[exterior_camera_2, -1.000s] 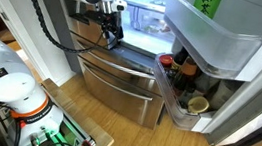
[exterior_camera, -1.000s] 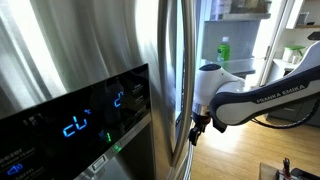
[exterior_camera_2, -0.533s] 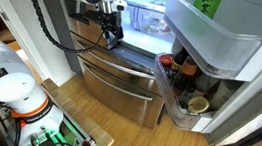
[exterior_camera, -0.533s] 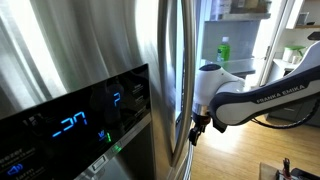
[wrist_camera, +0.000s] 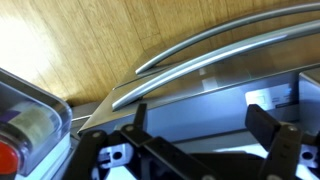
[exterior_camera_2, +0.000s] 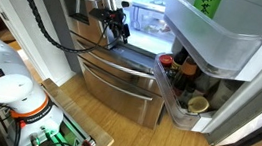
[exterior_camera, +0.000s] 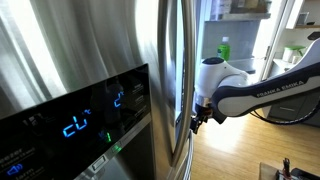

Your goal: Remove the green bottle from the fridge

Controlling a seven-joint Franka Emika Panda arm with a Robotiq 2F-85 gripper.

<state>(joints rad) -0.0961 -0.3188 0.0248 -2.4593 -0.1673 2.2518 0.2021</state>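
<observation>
The stainless-steel fridge (exterior_camera: 80,50) fills the near side of an exterior view, with its black dispenser panel and blue digits. Its upper compartment stands open in an exterior view (exterior_camera_2: 143,14), above the freezer drawers. The green bottle (exterior_camera: 224,49) stands upright far back, past the door edge, above the arm. I cannot make it out in the wrist view. My gripper (exterior_camera: 197,121) hangs beside the door's bar handle and at the open compartment's lower edge (exterior_camera_2: 122,34). In the wrist view its fingers (wrist_camera: 205,128) are open and empty over the drawer front (wrist_camera: 200,85).
The open door (exterior_camera_2: 216,38) swings out with bins holding dark jars and bottles (exterior_camera_2: 177,69) and a green-labelled container (exterior_camera_2: 208,2). Two curved drawer handles (wrist_camera: 220,45) and wooden floor (wrist_camera: 90,35) lie below. A jar with a red cap (wrist_camera: 10,152) sits in a bin.
The gripper has shifted a little upward and toward the open fridge compartment. Its fingers stay open. The digits on the panel flicker.
</observation>
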